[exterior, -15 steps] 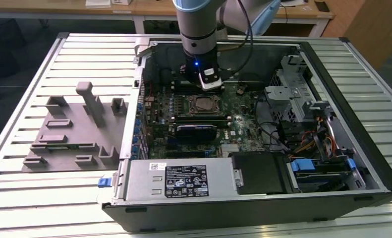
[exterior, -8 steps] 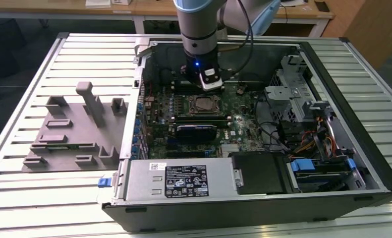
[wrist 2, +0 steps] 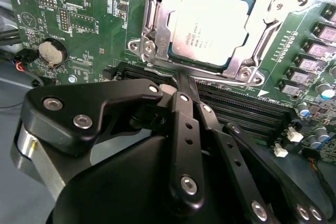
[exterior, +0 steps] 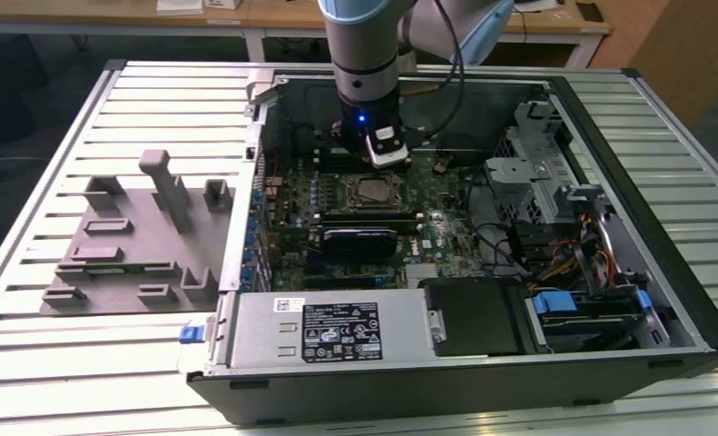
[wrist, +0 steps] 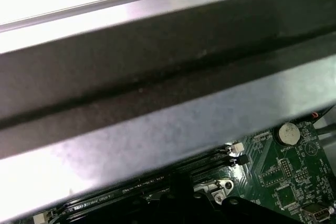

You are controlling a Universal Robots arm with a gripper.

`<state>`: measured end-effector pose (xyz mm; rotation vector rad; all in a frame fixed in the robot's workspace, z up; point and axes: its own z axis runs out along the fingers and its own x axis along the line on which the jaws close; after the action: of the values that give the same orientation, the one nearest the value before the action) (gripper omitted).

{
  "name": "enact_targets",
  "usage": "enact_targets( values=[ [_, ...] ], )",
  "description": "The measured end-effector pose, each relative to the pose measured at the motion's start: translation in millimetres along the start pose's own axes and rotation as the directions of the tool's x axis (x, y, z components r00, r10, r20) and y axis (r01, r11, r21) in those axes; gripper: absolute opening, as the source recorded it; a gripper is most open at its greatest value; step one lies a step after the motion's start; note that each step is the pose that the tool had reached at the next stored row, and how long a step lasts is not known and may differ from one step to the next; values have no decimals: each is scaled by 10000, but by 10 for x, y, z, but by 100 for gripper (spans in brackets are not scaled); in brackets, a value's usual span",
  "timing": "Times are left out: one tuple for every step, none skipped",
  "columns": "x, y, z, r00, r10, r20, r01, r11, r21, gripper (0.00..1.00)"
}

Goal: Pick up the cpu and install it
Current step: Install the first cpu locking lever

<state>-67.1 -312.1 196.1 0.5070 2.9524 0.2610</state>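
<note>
**CPU seated in the motherboard socket, claw above it**

CPU (wrist 2: 209, 29), the small flat square chip with a silvery-grey metal top plate and pale rim, lies flat inside the metal-framed socket (wrist 2: 152, 30) on the green motherboard (wrist 2: 89, 14) in the second wrist view. In the exterior view the same chip (exterior: 368, 192) sits near the centre of the board, within the open black computer case (exterior: 601, 227), which rests on the slatted metal bench (exterior: 93, 363).

The black claw (exterior: 387, 160) hangs from the silver and blue robot arm (exterior: 365, 45) just at the chip's 12 o'clock in the exterior view, apart from it. In the second wrist view its black linkage fingers (wrist 2: 184, 129) are drawn together, narrow, gripping nothing.

A grey plastic fixture with upright blocks (exterior: 141, 236) stands on the bench at the case's 9 o'clock. A round coin battery (wrist 2: 51, 52) sits on the board at the socket's 9 o'clock in the second wrist view.
</note>
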Motion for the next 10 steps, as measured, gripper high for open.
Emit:
enact_targets(
  values=[
    [0, 0, 2, 10000, -2, 4, 2, 10000, 9, 11],
    [0, -1, 3, 10000, -4, 9, 4, 10000, 18, 11],
    [1, -2, 5, 10000, -6, 13, 6, 10000, 27, 11],
    [0, -3, 6, 10000, -8, 19, 8, 10000, 39, 11],
    [0, -3, 7, 10000, -10, 23, 10, 10000, 51, 11],
    [0, -4, 9, 10000, -12, 28, 12, 10000, 62, 11],
    [0, -5, 10, 10000, -14, 33, 14, 10000, 73, 11],
    [0, -6, 11, 10000, -16, 38, 16, 10000, 84, 11],
    [0, -7, 12, 10000, -18, 42, 18, 10000, 95, 11],
    [0, -8, 13, 10000, -20, 46, 20, 9999, 106, 11]
  ],
)
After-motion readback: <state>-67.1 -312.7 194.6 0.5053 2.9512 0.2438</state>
